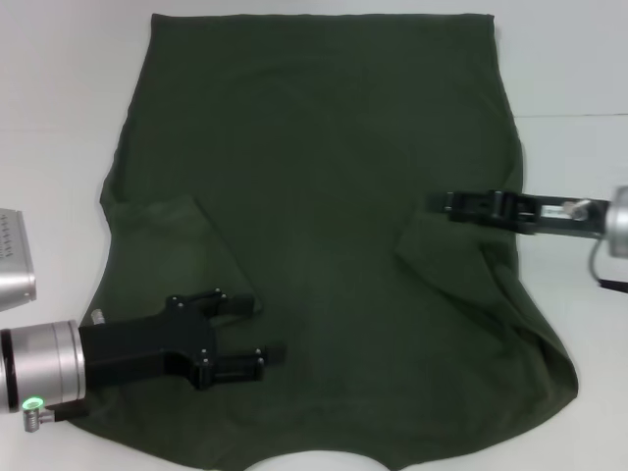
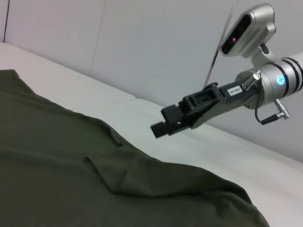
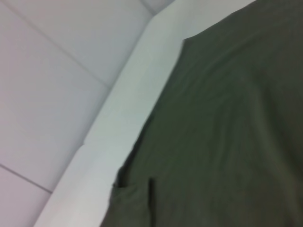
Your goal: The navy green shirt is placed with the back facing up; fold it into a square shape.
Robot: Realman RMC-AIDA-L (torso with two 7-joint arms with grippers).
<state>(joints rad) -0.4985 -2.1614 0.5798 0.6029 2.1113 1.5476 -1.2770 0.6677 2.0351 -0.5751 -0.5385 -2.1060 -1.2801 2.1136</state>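
The navy green shirt (image 1: pixel 324 147) lies flat on the white table, plain side up, hem at the far side and collar at the near edge. Both sleeves are turned inward onto the body: the left sleeve flap (image 1: pixel 162 245) and the right sleeve flap (image 1: pixel 442 255). My left gripper (image 1: pixel 270 329) hovers open over the shirt's near left part, empty. From the right side, my right gripper (image 1: pixel 435 203) reaches in just above the right flap; the left wrist view shows this right gripper (image 2: pixel 158 122) raised off the cloth (image 2: pixel 47 165), fingers slightly apart, holding nothing. The right wrist view shows shirt, table and wall panels.
Bare white table (image 1: pixel 59 98) borders the shirt on the left, right and far sides. A silver housing (image 1: pixel 15 260) of the left arm sits at the left edge. Pale wall panels (image 2: pixel 142 42) rise behind the table.
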